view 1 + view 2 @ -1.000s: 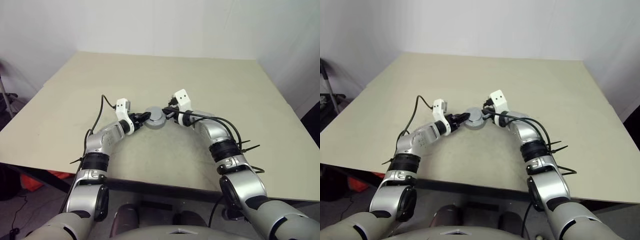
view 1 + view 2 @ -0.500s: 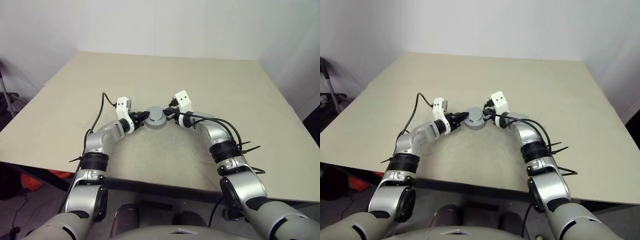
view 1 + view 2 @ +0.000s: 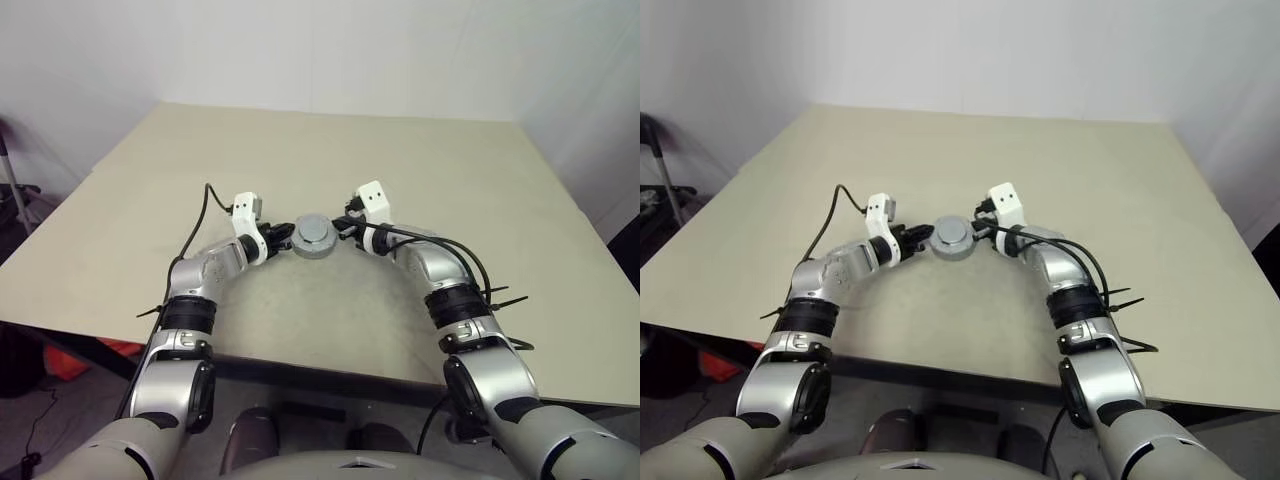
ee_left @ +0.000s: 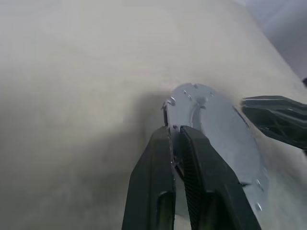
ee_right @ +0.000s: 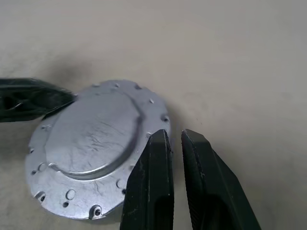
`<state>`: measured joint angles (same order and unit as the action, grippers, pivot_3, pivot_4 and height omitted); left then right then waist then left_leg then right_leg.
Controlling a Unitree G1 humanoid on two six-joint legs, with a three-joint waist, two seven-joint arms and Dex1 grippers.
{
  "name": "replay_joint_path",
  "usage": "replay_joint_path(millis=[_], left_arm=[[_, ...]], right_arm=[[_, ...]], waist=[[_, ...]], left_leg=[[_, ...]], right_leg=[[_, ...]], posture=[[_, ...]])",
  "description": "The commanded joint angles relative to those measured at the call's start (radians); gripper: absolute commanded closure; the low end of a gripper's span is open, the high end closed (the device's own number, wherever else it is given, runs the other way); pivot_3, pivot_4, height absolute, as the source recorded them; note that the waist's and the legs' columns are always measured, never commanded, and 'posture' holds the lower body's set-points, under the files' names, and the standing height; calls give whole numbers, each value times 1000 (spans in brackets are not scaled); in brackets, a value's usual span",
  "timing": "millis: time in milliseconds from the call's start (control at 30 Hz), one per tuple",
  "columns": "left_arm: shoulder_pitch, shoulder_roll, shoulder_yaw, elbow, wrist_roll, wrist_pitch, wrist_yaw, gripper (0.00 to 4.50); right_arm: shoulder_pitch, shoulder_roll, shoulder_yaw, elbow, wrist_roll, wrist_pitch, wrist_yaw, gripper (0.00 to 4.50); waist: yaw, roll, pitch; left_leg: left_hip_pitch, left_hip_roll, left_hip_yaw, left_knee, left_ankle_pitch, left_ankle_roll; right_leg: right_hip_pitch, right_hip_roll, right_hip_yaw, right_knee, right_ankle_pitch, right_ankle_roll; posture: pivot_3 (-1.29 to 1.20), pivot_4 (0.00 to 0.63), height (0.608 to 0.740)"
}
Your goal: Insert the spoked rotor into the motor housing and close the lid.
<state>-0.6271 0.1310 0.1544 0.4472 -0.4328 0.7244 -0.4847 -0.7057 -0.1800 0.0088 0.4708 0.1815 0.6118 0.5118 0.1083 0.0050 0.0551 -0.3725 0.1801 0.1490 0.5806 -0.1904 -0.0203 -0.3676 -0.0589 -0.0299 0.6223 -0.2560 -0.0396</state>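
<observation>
A: Where's the lid (image 3: 314,236) right now?
B: In the middle of the table (image 3: 330,150), sitting between the two grippers. It reads as a flat grey disc with a raised centre and small holes round the flange. I can't see the housing or the rotor under it.
A: And the left gripper (image 4: 175,135)?
B: Its fingers are nearly together, resting against the lid's left rim. The thin edge lies beyond the two black tips.
A: The right gripper (image 5: 173,136)?
B: Fingers together, nothing between them. The tips sit just beside the lid's right rim, maybe brushing it; I can't tell for sure.
A: So which arm matters for the next move?
B: Both are about equally near, one on each side. The disc lies flat, so its axis points up. I'd guess any pressing or seating has to come straight down along that axis, with the left fingertips steadying the rim.
</observation>
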Motion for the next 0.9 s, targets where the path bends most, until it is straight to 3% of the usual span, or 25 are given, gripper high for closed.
replay_joint_path(millis=[33, 200, 400, 900], left_arm=[[24, -16, -33, -24, -13, 54, -22, 4166], [37, -12, -40, -42, -17, 74, -33, 4198], [40, -12, -45, -54, -15, 91, -37, 4198], [85, 13, -31, -115, -20, 133, -12, 4198]], right_arm=[[-3, -13, -115, -77, 120, 147, -1, 4080], [39, -10, -150, -158, 166, 245, -27, 2563], [22, 16, -221, -151, 241, 360, -75, 2563], [-130, 146, -530, 136, 440, 495, -261, 2563]], waist=[[5, 0, 0], [17, 0, 0], [20, 0, 0], [16, 3, 0]], left_leg=[[0, 0, 0, 0, 0, 1], [1, 0, 0, -1, -1, 1], [1, 0, 0, -2, -1, 1], [2, 0, 1, -4, 0, 0]], right_leg=[[0, 0, 0, -1, 0, 0], [0, 0, 0, -2, 2, 3], [1, 0, 0, -2, 2, 3], [0, 0, 0, -2, 1, 3]], posture=[[0, 0, 740], [0, 0, 740], [0, 0, 740], [0, 0, 740]])
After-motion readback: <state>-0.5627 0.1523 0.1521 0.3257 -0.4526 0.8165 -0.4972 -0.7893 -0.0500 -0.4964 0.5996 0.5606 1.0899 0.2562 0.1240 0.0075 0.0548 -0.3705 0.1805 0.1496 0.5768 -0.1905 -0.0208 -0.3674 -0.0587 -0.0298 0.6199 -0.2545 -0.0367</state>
